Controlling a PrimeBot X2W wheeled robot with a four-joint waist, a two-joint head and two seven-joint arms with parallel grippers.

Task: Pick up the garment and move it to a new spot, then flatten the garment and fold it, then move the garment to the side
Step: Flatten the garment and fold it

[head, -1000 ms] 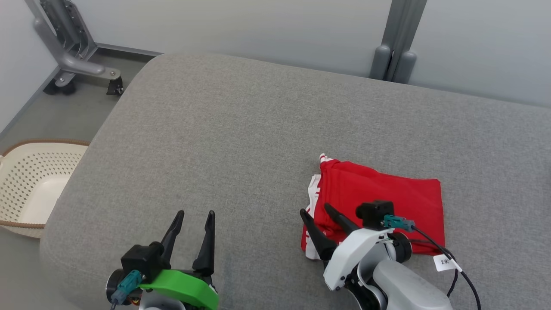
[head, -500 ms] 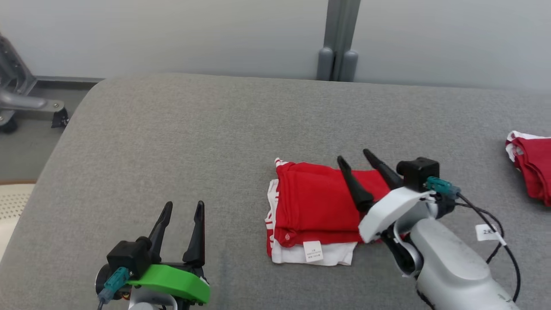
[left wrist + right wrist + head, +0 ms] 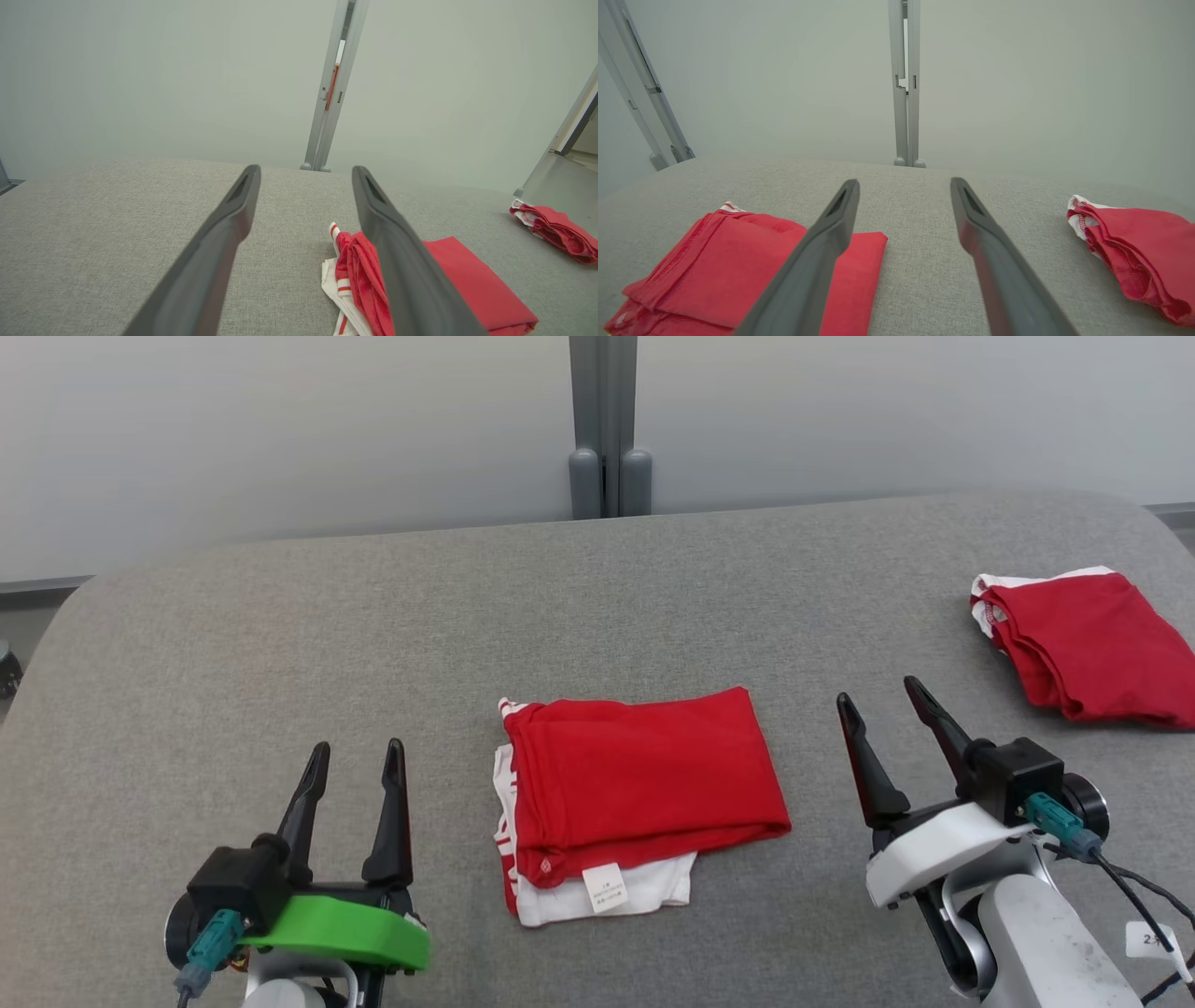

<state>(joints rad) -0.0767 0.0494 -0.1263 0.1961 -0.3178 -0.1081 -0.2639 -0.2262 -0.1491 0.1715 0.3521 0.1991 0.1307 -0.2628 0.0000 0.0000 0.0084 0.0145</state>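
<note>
There is one grey surface (image 3: 280, 644). On it lie two red garments with white trim: one folded garment (image 3: 644, 775) in the near middle and one looser garment (image 3: 1083, 644) at the far right. The folded one carries one white label (image 3: 605, 887) at its near edge.

Two claws stand at the near edge, the left claw (image 3: 358, 747) and the right claw (image 3: 877, 691). Each has two long dark fingers (image 3: 387, 812), four in all. There are two teal plugs, one behind each claw.

One paper tag (image 3: 1153, 940) hangs on the right arm's cable. One grey upright post (image 3: 609, 429) with two rounded feet stands at the far wall.
</note>
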